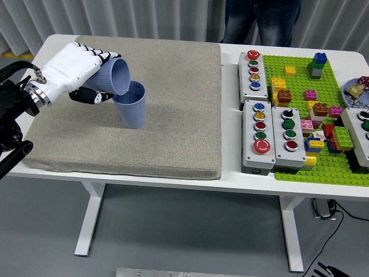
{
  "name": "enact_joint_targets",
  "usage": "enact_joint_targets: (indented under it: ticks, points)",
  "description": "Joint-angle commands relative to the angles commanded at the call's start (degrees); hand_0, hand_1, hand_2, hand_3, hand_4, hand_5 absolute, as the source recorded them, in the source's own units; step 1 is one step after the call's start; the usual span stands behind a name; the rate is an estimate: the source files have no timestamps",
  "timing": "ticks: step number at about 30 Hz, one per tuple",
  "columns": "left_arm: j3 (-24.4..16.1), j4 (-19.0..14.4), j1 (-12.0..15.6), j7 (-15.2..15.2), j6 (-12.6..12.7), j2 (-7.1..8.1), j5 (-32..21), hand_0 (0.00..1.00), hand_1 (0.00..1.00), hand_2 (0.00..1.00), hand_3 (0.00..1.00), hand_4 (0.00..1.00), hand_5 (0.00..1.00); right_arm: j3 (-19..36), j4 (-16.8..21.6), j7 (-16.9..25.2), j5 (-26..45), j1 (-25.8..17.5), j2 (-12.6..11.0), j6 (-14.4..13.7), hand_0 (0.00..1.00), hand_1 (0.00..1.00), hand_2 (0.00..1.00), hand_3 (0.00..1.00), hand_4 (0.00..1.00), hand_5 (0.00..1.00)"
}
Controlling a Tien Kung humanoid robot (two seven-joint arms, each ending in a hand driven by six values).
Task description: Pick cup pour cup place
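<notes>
My left hand (86, 72), white with black finger joints, is shut on a blue cup (115, 75) that lies tipped on its side, its mouth facing right and down. Its rim hangs just over the open top of a second blue cup (131, 105), which stands upright on the grey mat (173, 115). The hand sits left of the standing cup and does not touch it. What is inside either cup cannot be made out. Of my right hand only the fingertips show, at the bottom right edge.
Right of the mat lie grey button boxes (271, 135) and a green baseplate (323, 115) with several loose bricks. A person (262, 20) stands at the table's far side, hands out of sight.
</notes>
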Motion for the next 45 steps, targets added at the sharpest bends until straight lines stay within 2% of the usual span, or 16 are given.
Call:
enact_joint_targets:
  ticks: [23, 34, 40, 45]
  points:
    - [0.96, 0.25, -0.91, 0.59, 0.79, 0.23, 0.00, 0.400, 0.502, 0.611, 0.604, 0.550, 0.122, -0.50, 0.00, 0.30, 0.54, 0.26, -0.13, -0.22, 0.763, 0.698, 0.708, 0.607, 0.168, 0.350]
    - [2.11, 0.03, -1.56, 2.21, 0.74, 0.43, 0.00, 0.400, 0.502, 0.610, 0.603, 0.548, 0.116, -0.55, 0.00, 0.38, 0.54, 0.22, -0.14, -0.33, 0.763, 0.698, 0.709, 0.606, 0.168, 0.350]
    - [2.07, 0.07, -1.53, 2.04, 0.83, 0.34, 0.00, 0.400, 0.502, 0.610, 0.601, 0.548, 0.113, -0.62, 0.00, 0.43, 0.68, 0.21, -0.12, -0.43, 0.765, 0.698, 0.709, 0.607, 0.168, 0.349]
    - [1.78, 0.25, -1.29, 0.42, 1.21, 0.35, 0.00, 0.401, 0.502, 0.610, 0.602, 0.545, 0.112, -0.61, 0.00, 0.36, 0.64, 0.07, -0.05, -0.51, 0.762, 0.698, 0.708, 0.606, 0.168, 0.348]
